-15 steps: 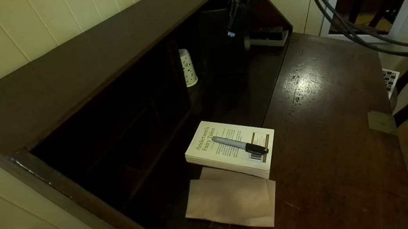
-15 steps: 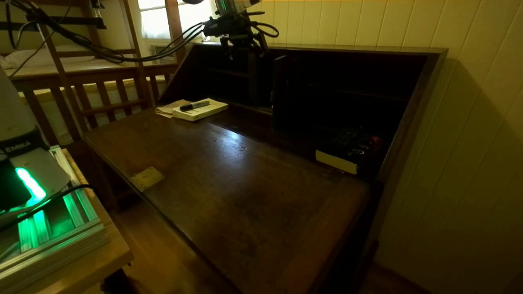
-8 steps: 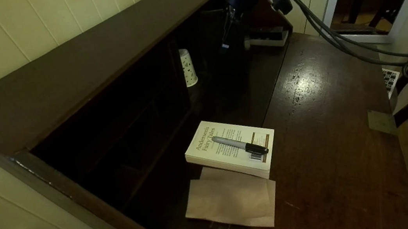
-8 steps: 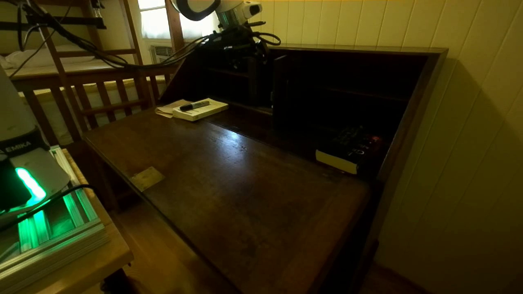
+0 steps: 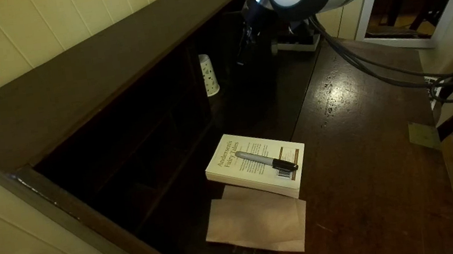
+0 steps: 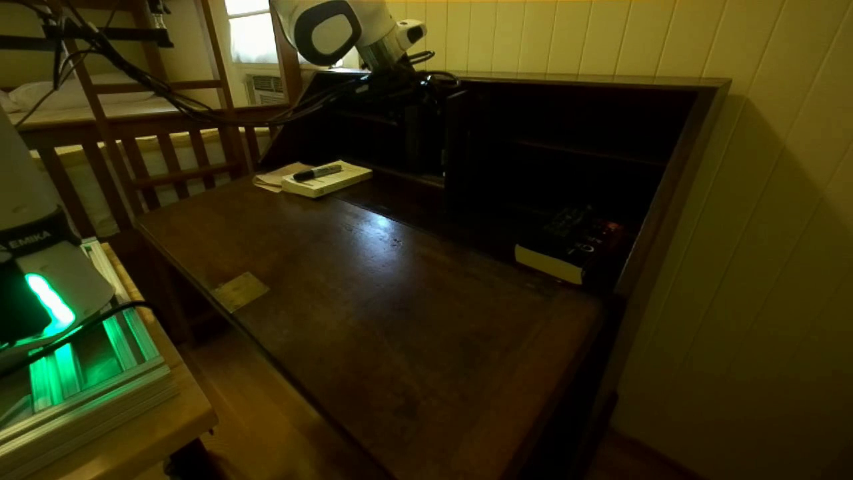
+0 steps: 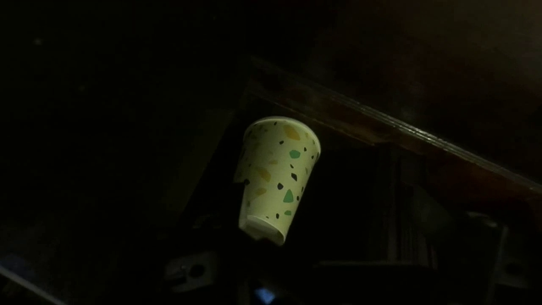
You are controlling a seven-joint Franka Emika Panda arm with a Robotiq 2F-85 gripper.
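A pale paper cup with green, ochre and dark flecks [image 7: 277, 173] stands upside down inside the dark desk compartment, wide rim at the bottom. In an exterior view the same cup [image 5: 209, 75] shows beside the upright divider. My gripper [image 5: 240, 58] hangs in the air near it, apart from it in that view, with nothing held. Its jaws stand wide. The wrist view is very dark: the gripper's parts are barely visible along the bottom, and a dark shape covers a little of the cup's left side.
A cream book [image 5: 257, 162] with a grey marker [image 5: 263, 160] on top lies beside brown paper [image 5: 258, 221]. A thick black book [image 6: 566, 250] lies at the desk's far end. A small open door [image 6: 456, 150] juts from the cubbyholes. The desk's top ledge [image 5: 112, 59] overhangs them.
The arm has come down, carrying the gripper lower and nearer the cup. The hanging cables have dropped with it. Cup, books, marker and paper stay where they were.
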